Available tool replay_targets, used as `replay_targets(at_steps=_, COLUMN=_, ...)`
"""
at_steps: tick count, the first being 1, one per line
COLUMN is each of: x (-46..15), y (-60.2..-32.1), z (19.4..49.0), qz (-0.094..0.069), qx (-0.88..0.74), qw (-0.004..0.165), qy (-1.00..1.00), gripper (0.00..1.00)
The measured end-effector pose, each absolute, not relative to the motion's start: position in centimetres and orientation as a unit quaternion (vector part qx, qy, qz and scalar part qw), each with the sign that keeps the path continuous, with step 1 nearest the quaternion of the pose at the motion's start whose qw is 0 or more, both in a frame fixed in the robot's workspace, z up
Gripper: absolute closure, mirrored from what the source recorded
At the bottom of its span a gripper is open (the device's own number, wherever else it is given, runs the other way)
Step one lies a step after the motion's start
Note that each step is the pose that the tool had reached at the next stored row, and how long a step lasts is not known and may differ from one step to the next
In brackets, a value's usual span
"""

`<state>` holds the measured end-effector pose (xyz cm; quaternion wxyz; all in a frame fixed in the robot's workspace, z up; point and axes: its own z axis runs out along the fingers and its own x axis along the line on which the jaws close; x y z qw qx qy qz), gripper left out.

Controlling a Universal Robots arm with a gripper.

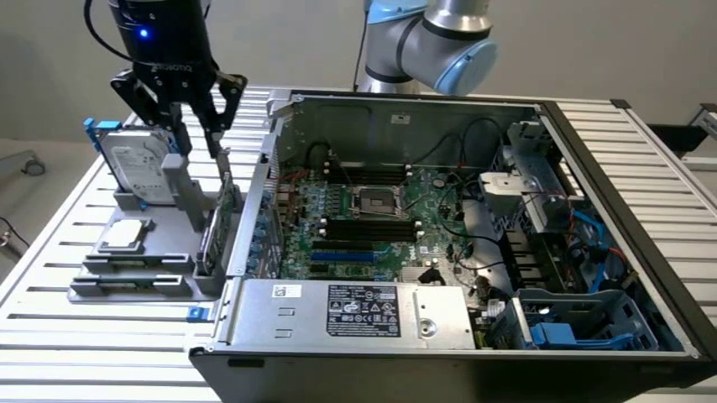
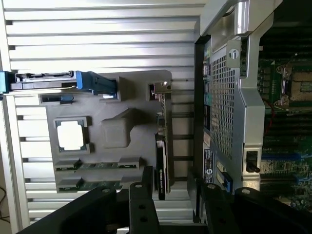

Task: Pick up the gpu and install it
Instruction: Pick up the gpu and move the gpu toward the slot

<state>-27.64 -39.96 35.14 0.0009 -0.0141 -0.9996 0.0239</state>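
Observation:
The gpu (image 1: 227,210) stands on its edge in a slot of the grey holder (image 1: 146,284), next to the computer case's wall. From the wrist camera the gpu (image 2: 162,146) is a thin dark strip with a silver bracket at its far end. My gripper (image 1: 196,149) hangs just above the card, open. Its black fingers (image 2: 142,197) stand one on each side of the card's line, and nothing is held between them at the gripper (image 2: 168,195).
The grey holder (image 2: 112,100) also carries a silver hard drive (image 1: 140,168) in a blue frame, a square processor chip (image 1: 123,237) and memory sticks (image 2: 97,165). The open case (image 1: 583,168) shows its motherboard (image 1: 370,214) with blue slots (image 1: 342,252) and a power supply (image 1: 358,312).

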Motion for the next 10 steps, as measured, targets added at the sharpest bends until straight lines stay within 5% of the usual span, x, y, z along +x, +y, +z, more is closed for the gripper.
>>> replay_targets(at_steps=10, x=-27.7, y=-40.1, z=33.3, qz=0.024, qx=0.003, qw=0.001, qy=-1.0, gripper=0.58)
